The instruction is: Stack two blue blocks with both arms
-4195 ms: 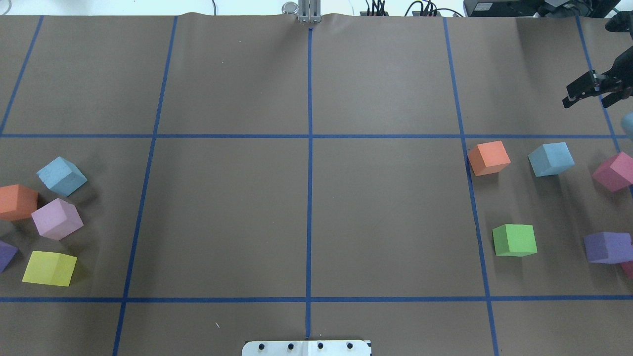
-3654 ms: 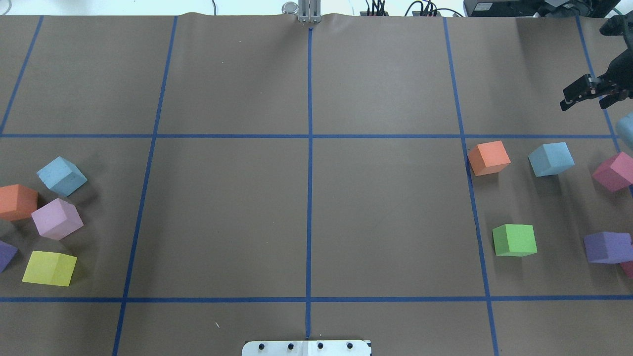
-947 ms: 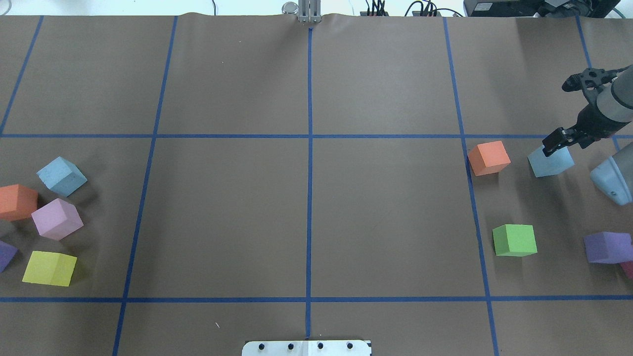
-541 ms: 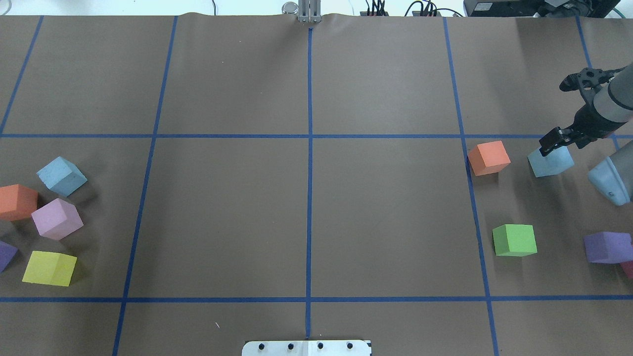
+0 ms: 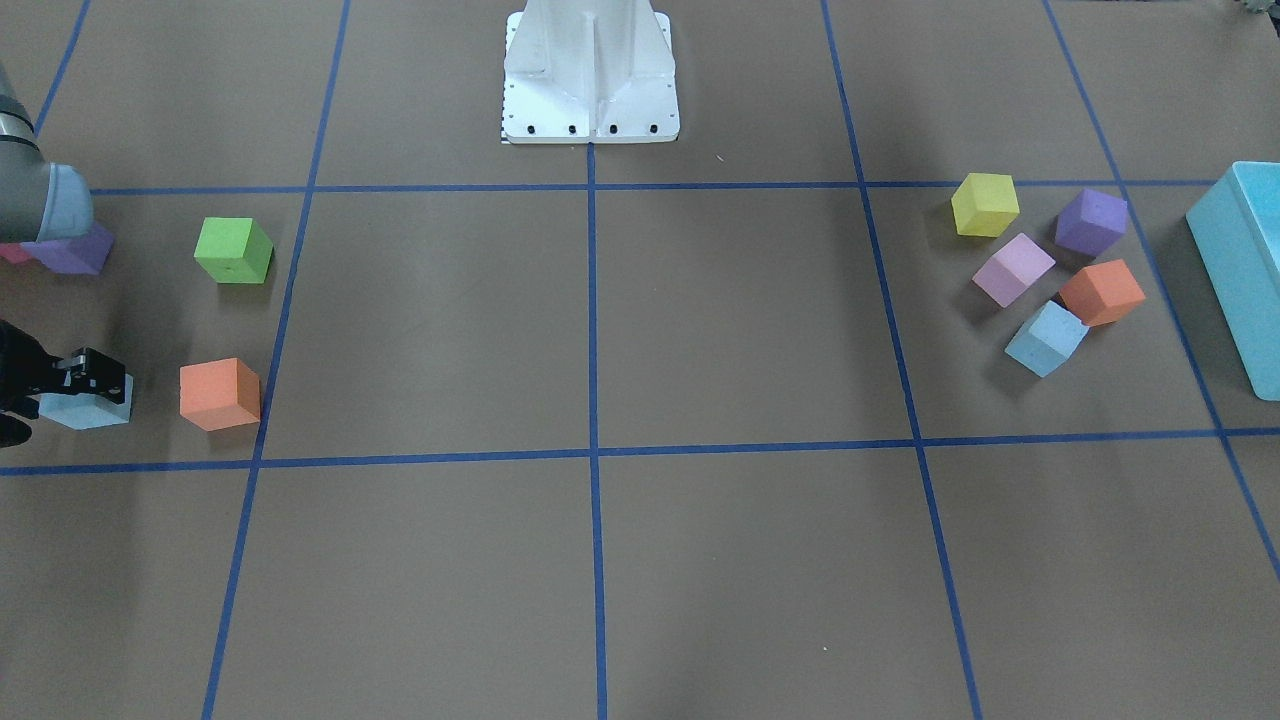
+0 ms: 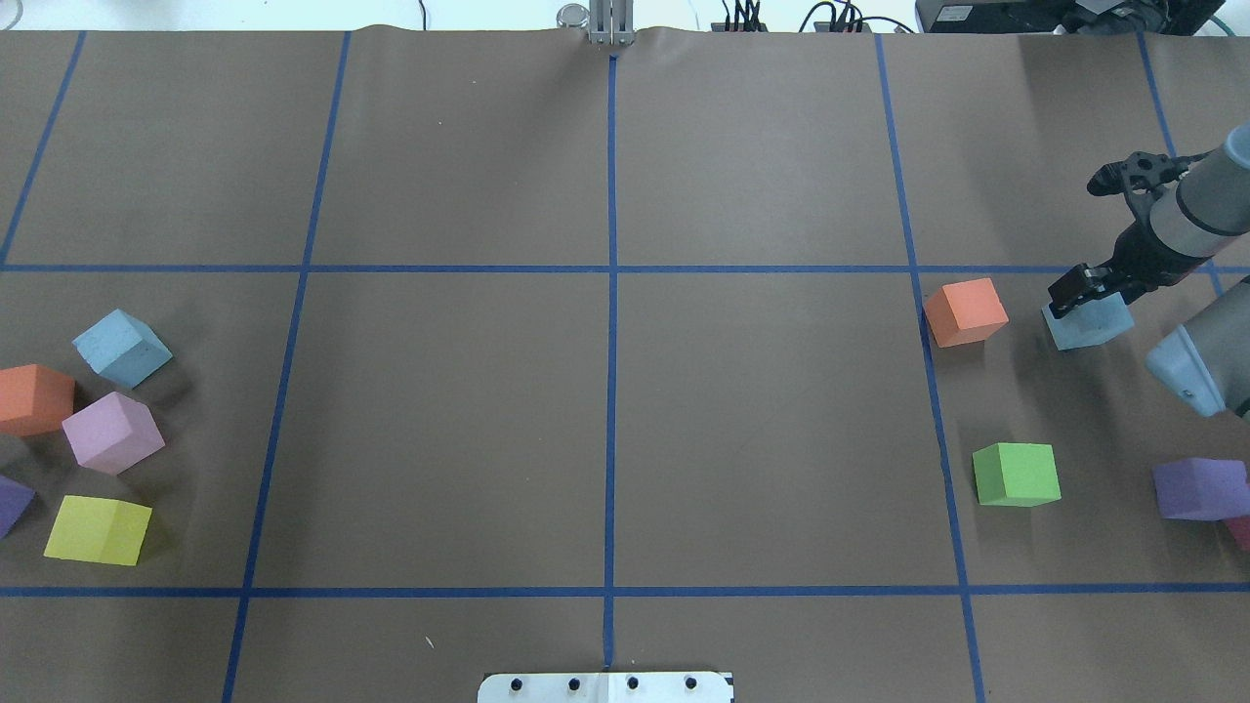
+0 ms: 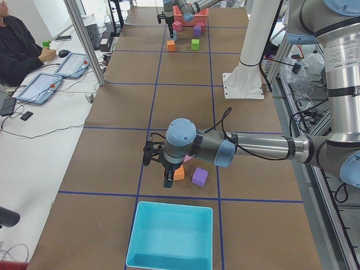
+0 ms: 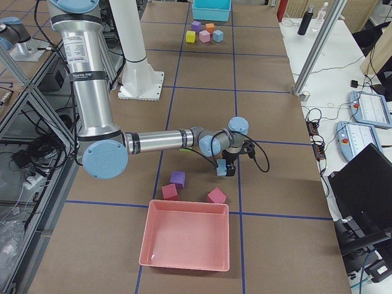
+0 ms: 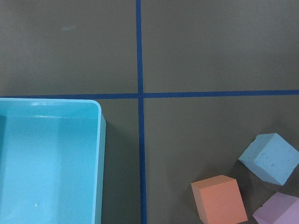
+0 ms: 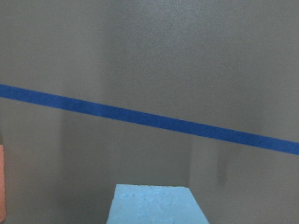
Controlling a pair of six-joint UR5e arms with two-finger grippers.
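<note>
The brown bench [image 6: 439, 439] with its blue tape grid carries everything. The right arm [image 8: 159, 139] reaches low over the right side, and the left arm [image 7: 259, 147] stretches out above the left side. A turquoise bin [image 7: 174, 236] sits at the left end and a pink bin [image 8: 187, 236] at the right end. The right hand [image 6: 1074, 291] is down on top of 1 blue block [image 6: 1092, 327], which rests on the bench just right of an orange cube [image 6: 965, 310]; its fingers are spread wide, but I cannot tell whether they grip. The left hand [image 7: 167, 179] hangs above the left cluster near the turquoise bin, and I cannot tell how wide it is. The other blue block [image 6: 119, 347] lies in that cluster, beside a lilac cube [image 6: 112, 432] and a second orange cube [image 6: 34, 398]
</note>
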